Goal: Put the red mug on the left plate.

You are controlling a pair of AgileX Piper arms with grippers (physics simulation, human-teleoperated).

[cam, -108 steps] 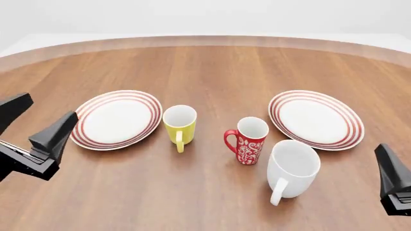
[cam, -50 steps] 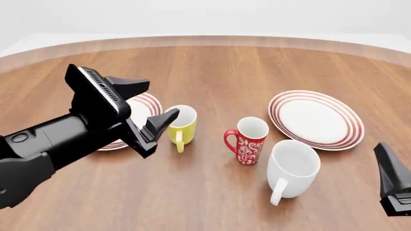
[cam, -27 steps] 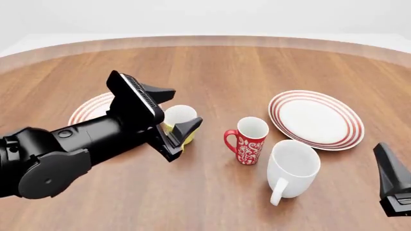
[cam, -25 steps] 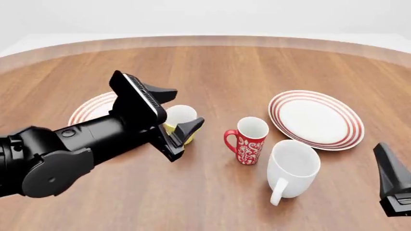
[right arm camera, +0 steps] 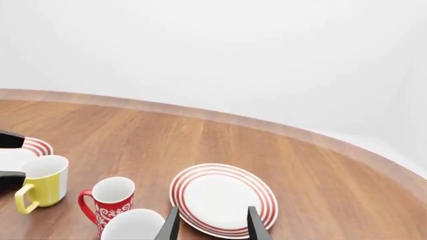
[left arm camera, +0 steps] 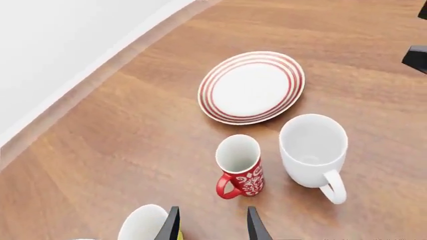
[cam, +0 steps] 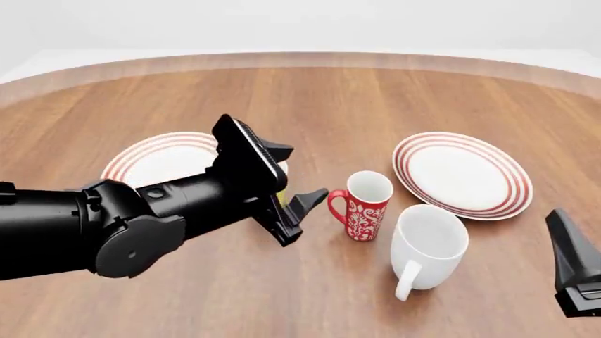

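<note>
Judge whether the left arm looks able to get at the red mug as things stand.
Probably yes: the open left gripper hangs just left of the red mug, whose handle faces it, with nothing between them. The white mug stands on the far side.

The front view looks from above and a little behind the arms, forward and down across the round wooden table (cam: 310, 98) to its far curved edge, wide enough to take in both plates and the mugs between them. The left wrist view looks steeply down from fairly high, along its own fingertips, at the red mug (left arm camera: 239, 164), the white mug (left arm camera: 312, 151) and the right plate (left arm camera: 251, 86). The right wrist view sits lower and looks more level, across the table to its far edge and the pale wall beyond (half that picture is wall). All three share the red mug, white mug and right plate.
</note>
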